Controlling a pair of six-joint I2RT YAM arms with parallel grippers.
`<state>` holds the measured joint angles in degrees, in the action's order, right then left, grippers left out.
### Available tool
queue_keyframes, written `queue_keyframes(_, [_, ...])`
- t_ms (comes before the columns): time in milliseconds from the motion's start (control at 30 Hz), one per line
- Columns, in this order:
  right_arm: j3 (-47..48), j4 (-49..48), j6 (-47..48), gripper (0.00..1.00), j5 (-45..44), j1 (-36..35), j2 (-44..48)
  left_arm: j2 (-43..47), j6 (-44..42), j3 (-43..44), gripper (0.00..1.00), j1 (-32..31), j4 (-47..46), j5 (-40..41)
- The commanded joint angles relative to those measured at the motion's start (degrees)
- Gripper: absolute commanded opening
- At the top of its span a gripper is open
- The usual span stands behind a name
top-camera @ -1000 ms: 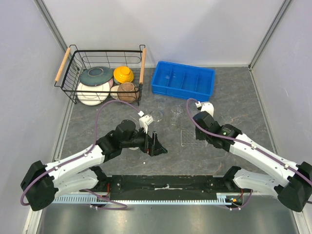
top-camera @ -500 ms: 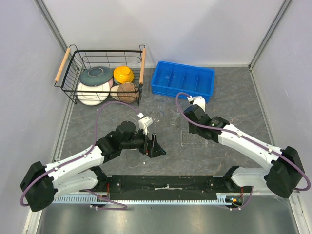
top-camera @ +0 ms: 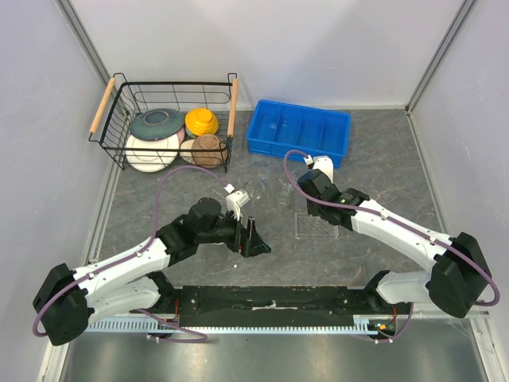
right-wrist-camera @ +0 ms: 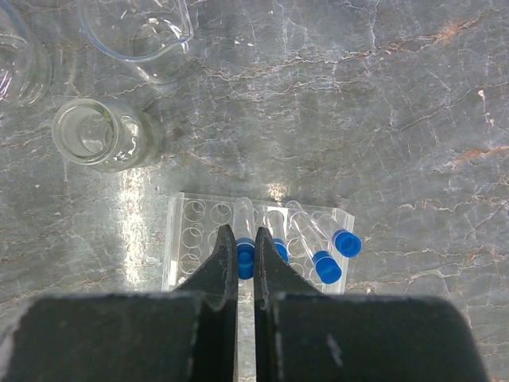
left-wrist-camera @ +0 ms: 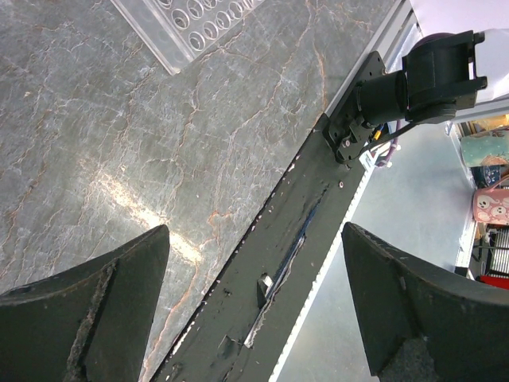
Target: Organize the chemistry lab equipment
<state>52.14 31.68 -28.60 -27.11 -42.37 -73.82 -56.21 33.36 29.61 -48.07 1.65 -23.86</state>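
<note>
Right arm, step in hand (a judgement): working the capped tubes at the rack (right-wrist-camera: pixel 189 239), either picking one up or lining up on it.

- Right gripper (right-wrist-camera: pixel 245 237) is slanting down over the rack. Its fingers (right-wrist-camera: pixel 216 274) are pressing together, only a sliver showing between them.
- The tips are sitting right at the blue cap of one tube (right-wrist-camera: pixel 242 215). Whether they are pinching the cap or just hovering over it cannot be told.
- More capped tubes are lying aslant across the rack's holes at 3 o'clock of the tips.
- Flask (right-wrist-camera: pixel 99 134) is standing at 10 o'clock of the rack and beaker (right-wrist-camera: pixel 139 28) at 11 o'clock. Both are on the table (top-camera: pixel 382 175), apart from the rack.
- From above, the bin (top-camera: pixel 298 131) is sitting at 12 o'clock of the rack.

Next move, as judged: settling the grip first. If the tube is not held, the fingers are needing to spread and come down around its body. The tubes look thin and round, so they are likely to roll if nudged.

Left arm is reaching low over the table at 9 o'clock of the rack. Left gripper (left-wrist-camera: pixel 254 239) is pointing towards the near rail (left-wrist-camera: pixel 286 263), fingers spread wide with nothing between them. It looks idle.
</note>
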Motion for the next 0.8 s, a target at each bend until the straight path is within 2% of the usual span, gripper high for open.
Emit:
queue_keyframes(0, [-0.19, -2.33, 0.74, 0.00, -1.54, 0.80, -0.27, -0.13, -1.99, -0.25, 0.94, 0.17, -0.07, 0.74])
queue_keyframes(767, [-2.04, -0.92, 2.50, 0.00, 3.29, 1.59, 2.37, -0.75, -1.99, 0.01, 0.94, 0.09, -0.16, 0.65])
